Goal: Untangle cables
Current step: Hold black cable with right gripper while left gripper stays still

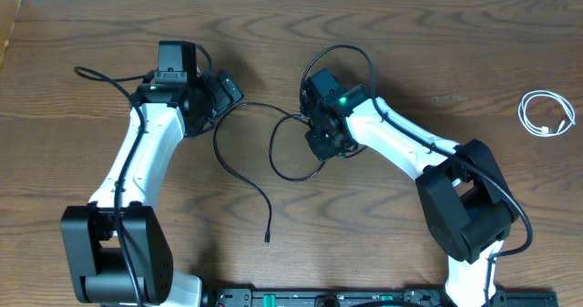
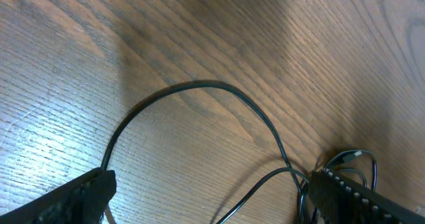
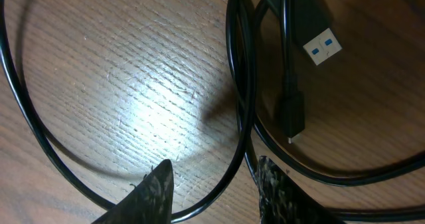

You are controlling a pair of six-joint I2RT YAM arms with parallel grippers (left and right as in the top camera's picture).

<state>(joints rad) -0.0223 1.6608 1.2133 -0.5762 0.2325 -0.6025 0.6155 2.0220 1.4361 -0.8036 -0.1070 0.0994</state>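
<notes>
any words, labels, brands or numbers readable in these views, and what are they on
No text can be read in any view.
USB plug: pale tip with two blue patches, no letters or logo.
Dark rail at the table's near edge: tiny marks, too small to read.

Brown wood-grain table [image 1: 410, 34]

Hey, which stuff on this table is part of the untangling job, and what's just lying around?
Job: black cables, tangled mid-table; white cable, coiled apart at right.
Not the job: robot arm's cord at far left; wooden table.
</notes>
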